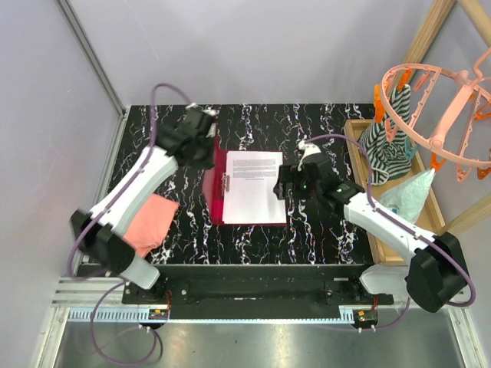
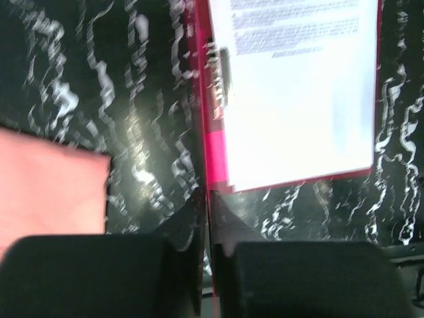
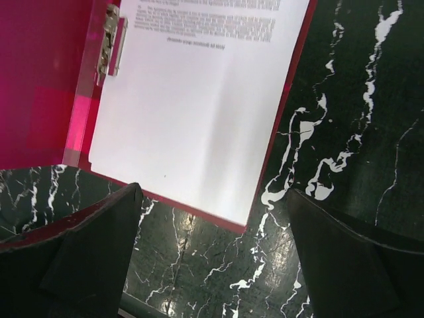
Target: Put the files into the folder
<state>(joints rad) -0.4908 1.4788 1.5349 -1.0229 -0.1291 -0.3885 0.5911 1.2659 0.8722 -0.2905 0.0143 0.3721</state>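
1. The files [image 1: 253, 184], smooth white sheets with print too blurred to read, are lying on the right half of the open folder [image 1: 217, 201], mid-worktop [image 1: 322, 123].
2. Its glossy crimson left cover is standing raised, with its far corner hiding beneath the left pincer [image 2: 206, 202], which is pinching the cover's edge.
3. The right pincer [image 3: 212, 192] is gaping wide over the folder's right edge, touching nothing.

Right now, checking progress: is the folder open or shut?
Open: the folder cover is lifted aside, leaving the files and clip exposed.

Black printed lines at head of top sheet of files [image 1: 253, 186], inside folder [image 1: 215, 201]: too small and blurred, nothing readable.
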